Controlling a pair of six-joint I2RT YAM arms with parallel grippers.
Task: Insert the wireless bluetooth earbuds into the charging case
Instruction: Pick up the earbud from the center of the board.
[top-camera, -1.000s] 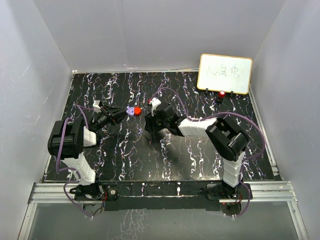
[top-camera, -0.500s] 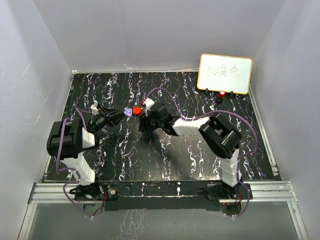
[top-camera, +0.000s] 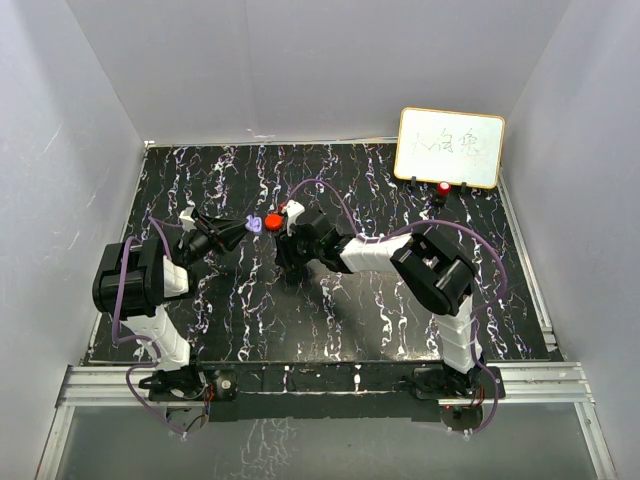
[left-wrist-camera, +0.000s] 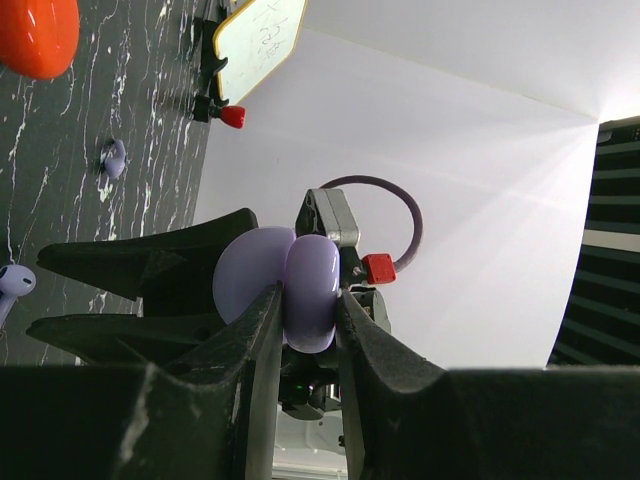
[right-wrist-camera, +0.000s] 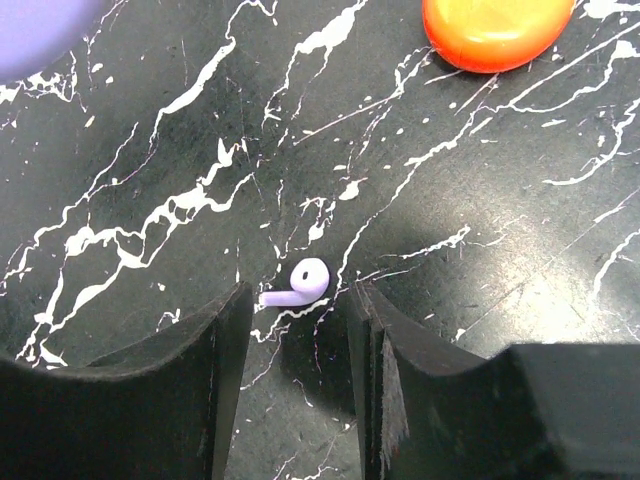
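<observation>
My left gripper (top-camera: 243, 227) (left-wrist-camera: 305, 318) is shut on the pale purple round charging case (top-camera: 255, 224) (left-wrist-camera: 312, 272) and holds it on edge above the table. The red round case (top-camera: 272, 221) (right-wrist-camera: 495, 30) lies just right of it. My right gripper (top-camera: 288, 264) (right-wrist-camera: 298, 335) is open and low over the table. One pale purple stemmed earbud (right-wrist-camera: 298, 284) lies flat between its fingertips, untouched. Two pale purple earbuds show in the left wrist view, one (left-wrist-camera: 112, 157) farther off and one (left-wrist-camera: 12, 282) at the left edge. No red earbud is in view.
A white board (top-camera: 450, 147) stands on clips at the back right, with a small red-capped piece (top-camera: 443, 188) in front of it. The black marbled table (top-camera: 400, 300) is walled by grey panels on three sides.
My right arm has swung left and its gripper has come down over the purple earbud. My left gripper has shifted slightly left with the purple case.
</observation>
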